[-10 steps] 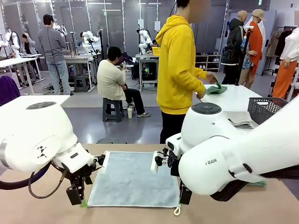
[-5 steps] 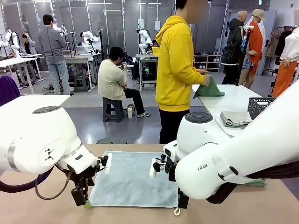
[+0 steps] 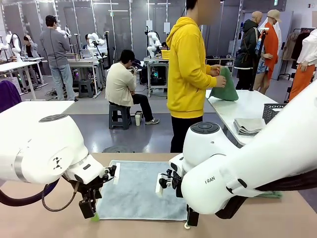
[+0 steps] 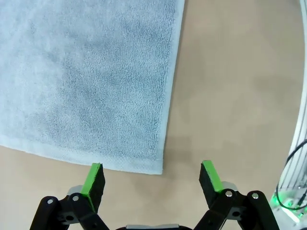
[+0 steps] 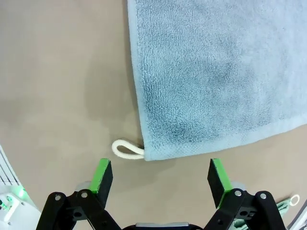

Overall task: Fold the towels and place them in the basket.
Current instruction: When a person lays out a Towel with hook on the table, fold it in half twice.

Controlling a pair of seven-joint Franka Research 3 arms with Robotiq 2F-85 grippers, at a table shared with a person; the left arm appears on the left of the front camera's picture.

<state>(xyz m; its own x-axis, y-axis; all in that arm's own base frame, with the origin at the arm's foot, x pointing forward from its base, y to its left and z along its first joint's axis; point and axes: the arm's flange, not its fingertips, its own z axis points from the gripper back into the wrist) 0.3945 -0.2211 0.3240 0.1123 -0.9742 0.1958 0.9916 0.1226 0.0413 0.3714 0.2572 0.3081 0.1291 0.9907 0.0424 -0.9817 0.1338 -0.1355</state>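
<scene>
Left wrist view shows the left gripper (image 4: 153, 170) hanging with its jaws spread wide over one near corner of the grey-blue towel (image 4: 91, 81), which lies flat on the tan table (image 4: 230, 96); the corner sits between the two green pads, touching neither. In the right wrist view the right gripper (image 5: 160, 167) is likewise wide apart over the other near corner, where a white loop (image 5: 127, 149) sticks out from the hem. The likeliest slip, I judge, is a shallow bite: pads that close on the hem alone, or on the loop instead of the cloth, would let the limp terry slide out as it rises. Fingers landing on the pile rather than straddling the edge could push it into a wrinkle, and two arms lifting unevenly would give a skewed fold. The basket (image 3: 271, 111) stands on the far table (image 3: 247, 105), well apart from this towel and partly hidden behind the right arm, so the carry is long. By count: two grippers, one spread grey-blue towel, one green towel (image 3: 225, 87) in the hands of the person in yellow, one stack of folded cloths (image 3: 250, 126) near the basket, and one basket.
</scene>
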